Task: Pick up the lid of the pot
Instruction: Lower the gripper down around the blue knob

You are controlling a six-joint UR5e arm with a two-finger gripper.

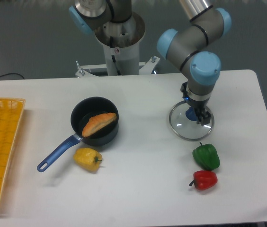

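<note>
Over the clear lid [183, 128], the hand [196, 105] hangs wide; centre it on the blue knob [191, 113], then lower before squeezing.

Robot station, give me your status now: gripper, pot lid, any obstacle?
Gripper open, fingertips near blue knob. Pot lid lying flat, not lifted. Green pepper close to lid's near edge, not on it.

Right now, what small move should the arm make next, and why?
Probably align the black two-finger gripper over the round blue knob of the clear, round pot lid, then ease down before closing: its fingers stand apart near the knob, apparently not gripping it.
</note>
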